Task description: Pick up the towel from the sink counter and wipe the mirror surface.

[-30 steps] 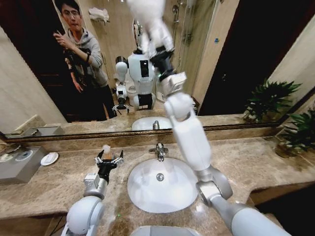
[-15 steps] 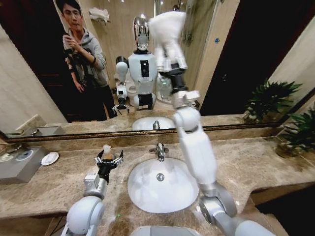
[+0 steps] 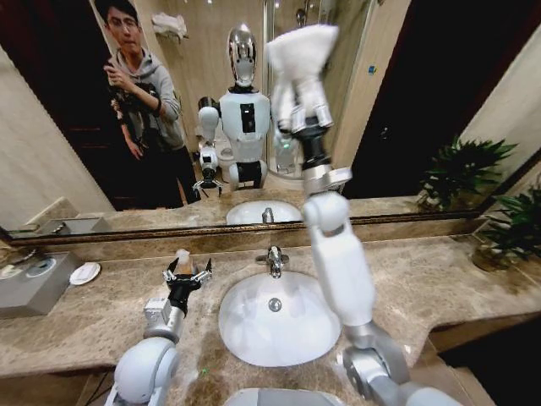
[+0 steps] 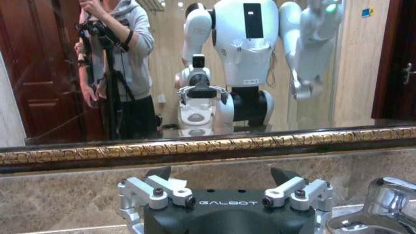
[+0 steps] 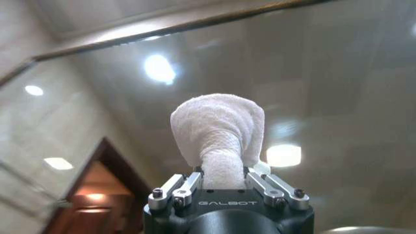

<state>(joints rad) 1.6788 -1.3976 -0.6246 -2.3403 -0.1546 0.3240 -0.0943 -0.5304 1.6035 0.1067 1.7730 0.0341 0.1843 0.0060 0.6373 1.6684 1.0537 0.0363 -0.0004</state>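
Clamped in my right gripper [image 3: 303, 78], the towel [image 3: 301, 52] is pinched at its lower end between both fingers, its bunched white head standing up beyond the fingertips and held high against the mirror surface [image 3: 397, 101]; from the wrist I see the same fluffy bulb [image 5: 219, 131] rising out of my closed jaws [image 5: 222, 181] with the glass just behind it. Compared with a second ago, my right arm has swung toward my right and come down a little: then the cloth was up at the top edge in front of my reflected head, half a second ago it had slid across, and now it sits a little farther right again, leaving that reflected head uncovered. The sink counter [image 3: 439, 279] lies below with its white basin [image 3: 277, 320] and faucet [image 3: 275, 260] where they were. My left gripper [image 3: 187, 273] has not moved; it hovers low over the counter just left of the basin, fingers spread apart [image 4: 221, 187] and holding nothing. The round soap dish [image 3: 84, 272] stays far to my left.
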